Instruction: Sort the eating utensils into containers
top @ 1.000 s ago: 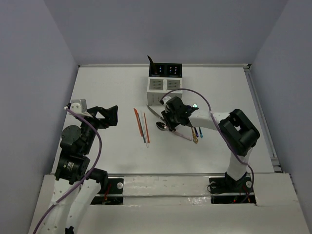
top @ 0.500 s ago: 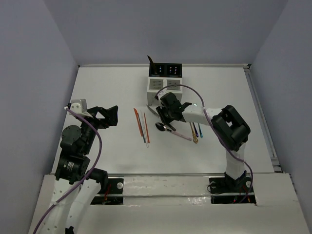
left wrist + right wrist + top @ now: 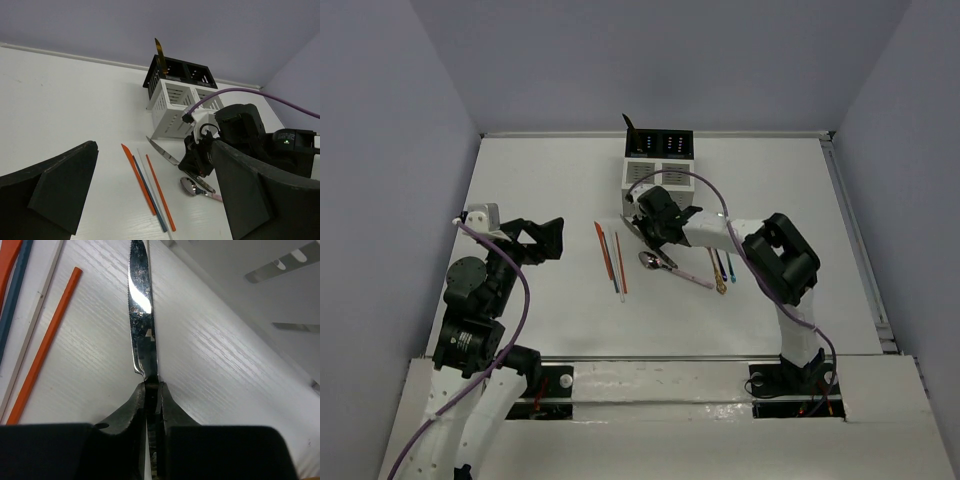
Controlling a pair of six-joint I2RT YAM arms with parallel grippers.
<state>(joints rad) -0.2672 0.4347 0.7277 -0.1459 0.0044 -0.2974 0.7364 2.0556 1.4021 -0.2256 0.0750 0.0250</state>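
Across the white table, I see my right gripper clamped on the silver knife, just near of the white caddy. My left gripper hangs wide open, left of the chopsticks.

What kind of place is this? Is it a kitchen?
Probably a robot test booth, not a kitchen: plain purple walls, a white table, two robot arms bolted there, and a cutlery caddy.

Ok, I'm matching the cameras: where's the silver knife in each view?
Top external: centre, knife blade left of the right end effector.
Left wrist: lower middle, blade showing.
Right wrist: centre, blade pointing up.
Shared landmark: white slatted caddy.
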